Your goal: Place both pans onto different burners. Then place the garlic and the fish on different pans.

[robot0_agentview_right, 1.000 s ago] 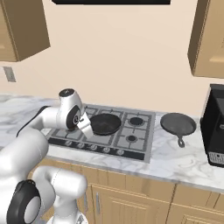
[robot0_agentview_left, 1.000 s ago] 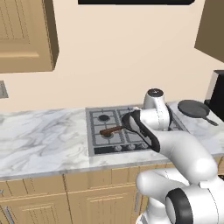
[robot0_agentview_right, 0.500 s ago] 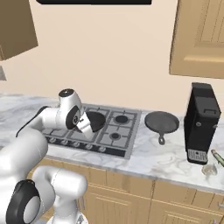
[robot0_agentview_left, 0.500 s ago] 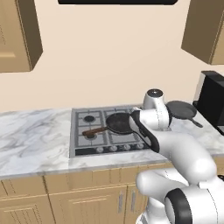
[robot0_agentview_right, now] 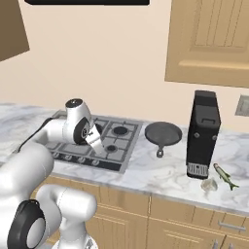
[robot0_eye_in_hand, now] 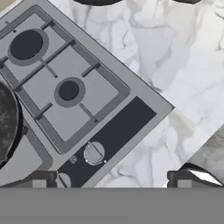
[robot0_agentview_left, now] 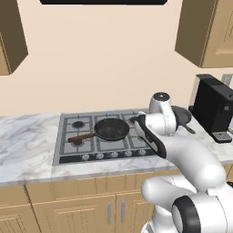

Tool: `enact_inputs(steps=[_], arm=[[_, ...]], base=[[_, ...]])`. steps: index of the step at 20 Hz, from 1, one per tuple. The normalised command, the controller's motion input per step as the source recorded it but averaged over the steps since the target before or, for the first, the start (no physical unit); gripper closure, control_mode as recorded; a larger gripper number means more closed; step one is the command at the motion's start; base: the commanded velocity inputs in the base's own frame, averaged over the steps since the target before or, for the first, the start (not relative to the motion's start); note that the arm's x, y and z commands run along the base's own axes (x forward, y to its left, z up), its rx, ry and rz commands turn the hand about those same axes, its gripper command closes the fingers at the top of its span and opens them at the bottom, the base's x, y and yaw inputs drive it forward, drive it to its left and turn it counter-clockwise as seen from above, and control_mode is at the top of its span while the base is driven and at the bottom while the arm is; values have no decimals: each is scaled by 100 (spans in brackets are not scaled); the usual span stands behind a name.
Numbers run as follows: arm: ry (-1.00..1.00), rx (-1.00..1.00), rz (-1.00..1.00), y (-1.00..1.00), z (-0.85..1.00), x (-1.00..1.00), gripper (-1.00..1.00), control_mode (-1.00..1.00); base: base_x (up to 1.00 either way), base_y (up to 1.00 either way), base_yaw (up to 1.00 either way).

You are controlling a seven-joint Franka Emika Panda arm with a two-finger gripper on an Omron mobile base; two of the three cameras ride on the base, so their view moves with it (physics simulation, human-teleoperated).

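The black pan with the long wooden handle sits on the middle burner of the steel cooktop; its rim shows at the left edge of the hand view. The dark grey pan rests on the marble to the right of the cooktop. Farther right, past a black appliance, lie the fish and the garlic. My gripper hangs open and empty over the cooktop's right front corner, fingertips far apart. Two free burners lie below it.
A tall black coffee machine stands on the counter between the grey pan and the fish. Front knobs line the cooktop's near edge. Wooden wall cabinets hang above. Marble counter stretches left of the cooktop.
The base has driven to the right, so the whole scene has slid left in both base views. Fish and garlic have come into sight. The arm keeps its pose, jaws open.
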Motion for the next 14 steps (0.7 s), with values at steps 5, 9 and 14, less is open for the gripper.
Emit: enact_inputs(steps=[5, 9, 14], arm=[[0, 0, 0, 0, 0, 0, -100, 100], [0, 0, 0, 0, 0, 0, -100, 100], [0, 0, 0, 0, 0, 0, -100, 100]], base=[[0, -39, 0], [0, -35, 0], [4, -32, 0]])
